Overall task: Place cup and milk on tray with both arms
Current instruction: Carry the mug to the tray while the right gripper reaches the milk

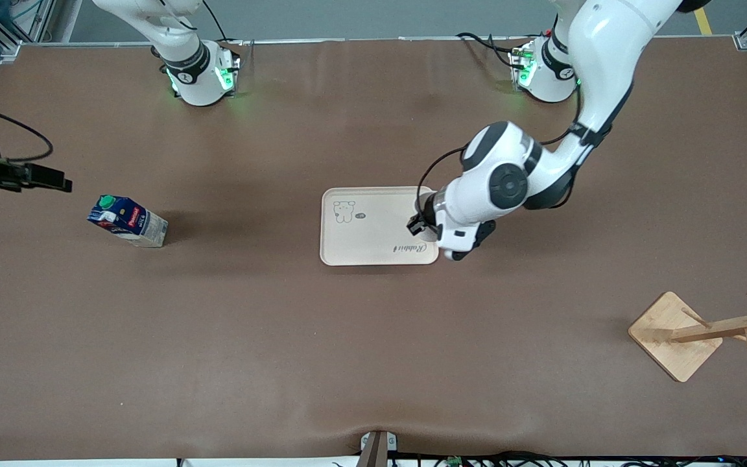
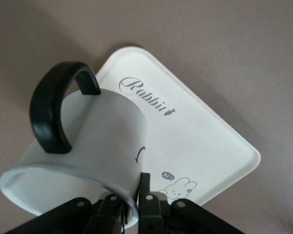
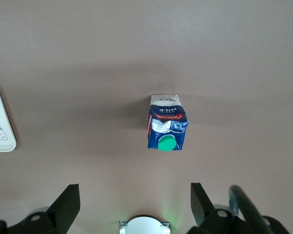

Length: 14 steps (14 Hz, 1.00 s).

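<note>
Two white arms are on the brown bench, and the left one is carrying! Its jaws [image 2: 132,207] are clamped on the rim of the small white mug with the black handle [image 2: 83,146], which hangs tilted over the cream rectangular tray with rounded corners [image 1: 364,243], above the tray's edge toward the left arm's end of the bench, by the script word "Rabbit". The tray sits around the middle of the bench. Over toward the right arm's end stands the small dark-blue milk carton with the green round cap [image 1: 128,221], upright and well apart from the tray. Above it hovers the right arm's jaws [image 3: 134,202], spread wide with nothing between them (the carton shows straight below, untouched). Near the bench corner at the left arm's end, closest to the front camera, rests a wooden rack on a square base [image 1: 675,336].
</note>
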Each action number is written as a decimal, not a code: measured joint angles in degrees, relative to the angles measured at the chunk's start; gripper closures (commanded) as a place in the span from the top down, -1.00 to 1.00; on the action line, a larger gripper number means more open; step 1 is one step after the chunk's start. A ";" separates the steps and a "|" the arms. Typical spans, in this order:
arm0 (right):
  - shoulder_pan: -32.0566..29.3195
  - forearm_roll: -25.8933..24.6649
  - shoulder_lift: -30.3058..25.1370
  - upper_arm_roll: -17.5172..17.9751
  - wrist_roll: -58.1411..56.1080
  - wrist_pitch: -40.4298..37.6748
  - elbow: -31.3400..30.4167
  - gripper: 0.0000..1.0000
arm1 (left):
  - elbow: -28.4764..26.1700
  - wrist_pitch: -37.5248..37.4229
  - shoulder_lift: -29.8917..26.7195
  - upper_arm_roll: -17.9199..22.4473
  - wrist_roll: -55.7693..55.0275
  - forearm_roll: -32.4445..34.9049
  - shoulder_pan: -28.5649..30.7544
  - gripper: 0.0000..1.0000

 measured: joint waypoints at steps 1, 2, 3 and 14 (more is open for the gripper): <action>-0.07 0.02 1.39 -0.06 0.01 0.12 0.02 1.00 | 0.97 0.00 1.90 0.03 -1.58 0.73 -0.85 -1.00; -0.16 0.03 2.48 -0.14 0.02 -0.21 0.04 1.00 | 1.60 0.00 3.30 0.04 -2.15 0.85 -1.31 -1.00; -0.31 0.03 3.35 -0.22 0.02 -1.19 0.00 1.00 | 1.93 0.00 4.28 0.04 -2.30 0.85 -1.44 -1.00; -2.15 0.02 9.80 -0.71 8.06 -2.50 -0.24 1.00 | 2.09 -1.00 8.30 -0.03 -2.84 -0.85 -2.02 -0.17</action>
